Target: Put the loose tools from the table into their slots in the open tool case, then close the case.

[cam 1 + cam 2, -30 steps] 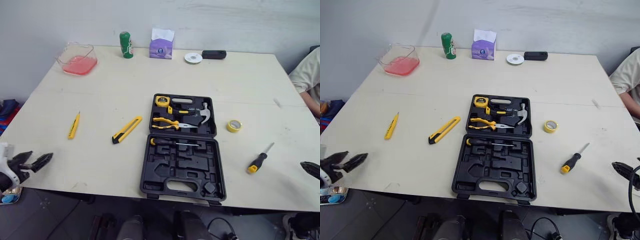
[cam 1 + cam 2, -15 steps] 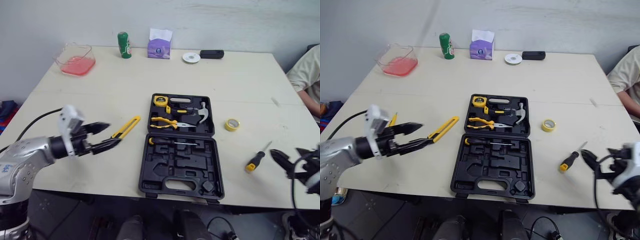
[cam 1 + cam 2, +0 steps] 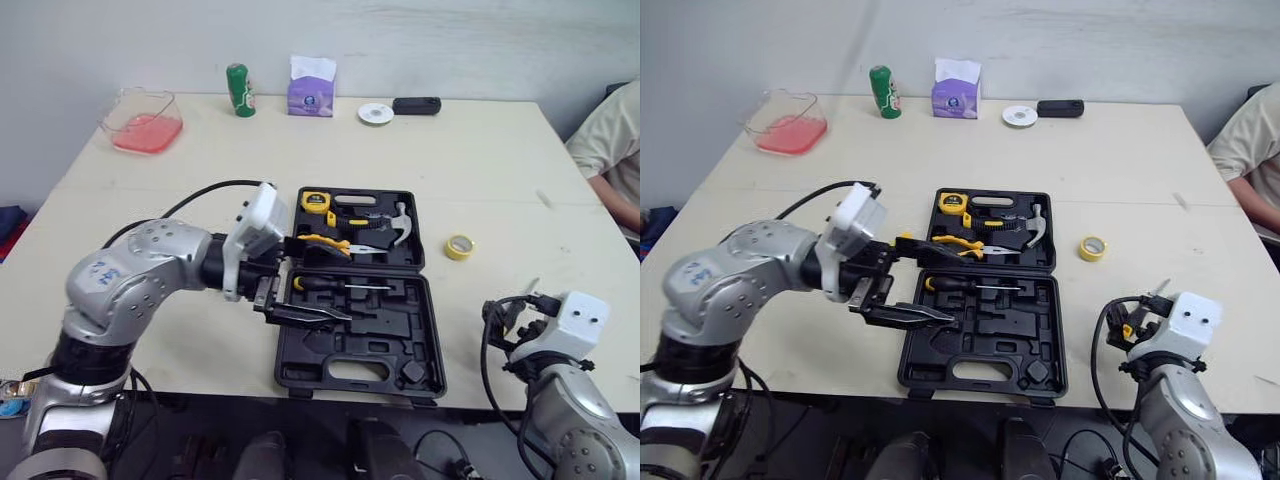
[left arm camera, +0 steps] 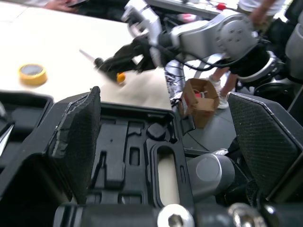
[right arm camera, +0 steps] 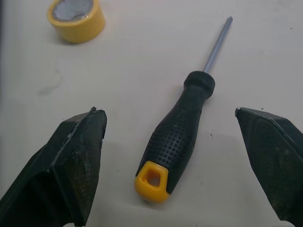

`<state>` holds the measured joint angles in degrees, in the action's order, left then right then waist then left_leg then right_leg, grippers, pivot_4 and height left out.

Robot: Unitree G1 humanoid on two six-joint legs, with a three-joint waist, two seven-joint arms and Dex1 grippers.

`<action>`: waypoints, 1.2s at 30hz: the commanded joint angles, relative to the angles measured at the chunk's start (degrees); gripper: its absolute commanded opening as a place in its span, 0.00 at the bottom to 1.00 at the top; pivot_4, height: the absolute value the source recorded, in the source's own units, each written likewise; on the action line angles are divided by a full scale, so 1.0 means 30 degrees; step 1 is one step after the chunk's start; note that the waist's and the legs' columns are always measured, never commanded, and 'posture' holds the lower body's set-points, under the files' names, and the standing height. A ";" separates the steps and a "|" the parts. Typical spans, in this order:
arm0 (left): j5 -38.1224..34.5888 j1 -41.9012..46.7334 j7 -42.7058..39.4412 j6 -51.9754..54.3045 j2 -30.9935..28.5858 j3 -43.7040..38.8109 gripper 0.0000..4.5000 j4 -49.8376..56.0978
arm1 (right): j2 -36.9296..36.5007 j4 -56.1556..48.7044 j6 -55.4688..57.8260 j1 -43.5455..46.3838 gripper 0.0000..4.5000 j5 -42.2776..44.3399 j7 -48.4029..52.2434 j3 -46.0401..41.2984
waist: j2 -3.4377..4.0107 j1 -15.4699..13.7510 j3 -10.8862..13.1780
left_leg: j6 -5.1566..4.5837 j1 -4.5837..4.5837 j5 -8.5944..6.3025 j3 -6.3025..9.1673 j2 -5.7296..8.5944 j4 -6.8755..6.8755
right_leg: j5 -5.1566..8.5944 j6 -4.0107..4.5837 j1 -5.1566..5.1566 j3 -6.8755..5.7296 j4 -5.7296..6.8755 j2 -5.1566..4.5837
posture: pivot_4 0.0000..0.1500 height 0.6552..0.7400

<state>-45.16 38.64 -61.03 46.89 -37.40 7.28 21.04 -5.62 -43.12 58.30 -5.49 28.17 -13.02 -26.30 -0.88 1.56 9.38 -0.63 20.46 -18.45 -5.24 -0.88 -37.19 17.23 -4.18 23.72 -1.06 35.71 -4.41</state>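
Fingers of the right tool (image 5: 165,109) stood spread wide with nothing between them but air. One was on either side of the loose screwdriver (image 5: 177,142) and neither touched it. It lay flat on the tabletop (image 3: 200,150) to the right of the case (image 3: 385,335), near the front edge. Its yellow butt pointed toward the tool's wrist and its shaft pointed away. A tape roll (image 5: 75,19) sat beyond it, near the tip but apart from it.

The left tool (image 3: 300,280) was also open and held nothing. It hovered at the case's left side, about where the two halves met. Both fingers were over the near half.

The case lay open and flat in the middle of the tabletop. Its far half held a tape measure (image 3: 322,201), pliers (image 3: 325,242) and a hammer (image 3: 400,225), all seated. A second screwdriver (image 3: 340,285) lay in the near half, in the slot along the hinge.

Along the far edge stood a pink tub (image 3: 142,130), a green bottle (image 3: 237,90), a tissue box (image 3: 311,88), a white disc (image 3: 376,113) and a small black box (image 3: 416,104). A person's sleeve (image 3: 605,150) showed at the right side.
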 commanded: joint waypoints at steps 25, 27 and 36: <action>0.3944 0.1317 -0.2138 -0.3750 0.1964 0.1189 1.00 -0.3421 | -0.5314 0.0416 -0.4479 -0.1257 0.25 -0.0379 0.6614 0.0162 | 0.0000 0.0102 0.0010 | -0.0052 0.0008 -0.0016 -0.0014 -0.0002 -0.0033 | -0.0003 -0.0053 0.0000 0.0034 0.0014 0.0014 | 1.00 1.00; 0.3809 0.0857 -0.2102 -0.3508 0.1467 0.0886 1.00 -0.3088 | -0.7636 0.0332 -0.2830 -0.0802 0.25 0.1835 0.8695 -0.0728 | -0.0013 0.0074 0.0018 | -0.0054 -0.0011 -0.0017 -0.0008 -0.0018 -0.0018 | -0.0003 -0.0059 -0.0007 0.0035 0.0016 0.0031 | 1.00 1.00; 0.4303 -0.1865 -0.2152 -0.3600 -0.2079 -0.0822 1.00 -0.2885 | -1.7990 0.2511 -0.2093 0.3606 0.25 0.5529 2.0198 0.2960 | -0.0127 -0.0033 0.0172 | -0.0157 -0.0001 -0.0074 0.0038 -0.0039 -0.0013 | -0.0003 -0.0057 -0.0023 0.0000 -0.0025 0.0054 | 1.00 1.00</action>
<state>-32.33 33.24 -66.54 36.70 -41.87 7.37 11.03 -57.26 -35.84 53.53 3.09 43.81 41.68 -20.34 -1.26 1.46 9.90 -1.12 20.48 -18.68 -5.11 -1.00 -37.25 17.22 -4.35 23.65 -1.09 35.61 -4.28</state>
